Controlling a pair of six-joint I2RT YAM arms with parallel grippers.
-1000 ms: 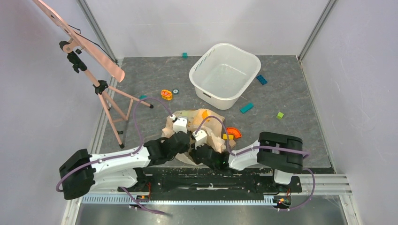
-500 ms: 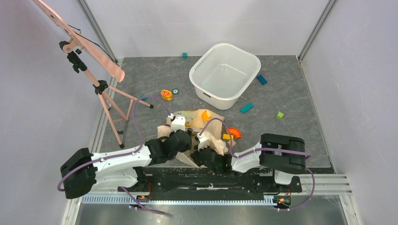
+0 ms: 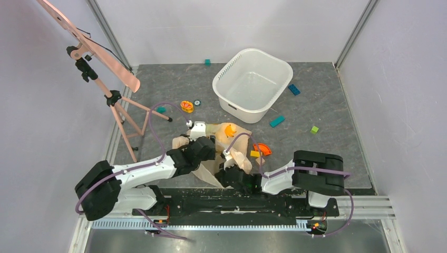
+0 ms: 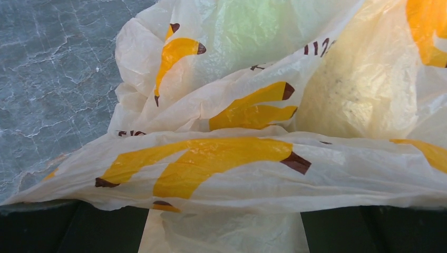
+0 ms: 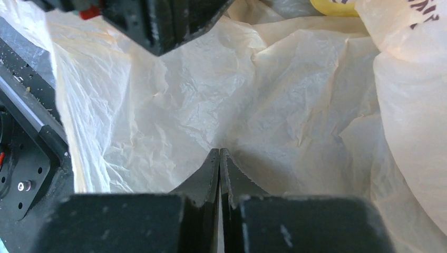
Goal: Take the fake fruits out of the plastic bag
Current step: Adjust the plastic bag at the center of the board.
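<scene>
The left claw (image 3: 196, 138) opens wide and lets go of the bag (image 4: 211, 158), holding nothing (film just drapes over it). The right claw (image 5: 220, 154) stays shut, seemingly pinching the bag. The fruits (image 4: 358, 79) remain inside, so none is out yet.

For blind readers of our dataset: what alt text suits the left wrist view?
A plastic bag printed with yellow bananas fills the view, draped across the dark fingers of the open left end effector at the bottom corners. Grey table shows upper left; something green glows through the film.
</scene>
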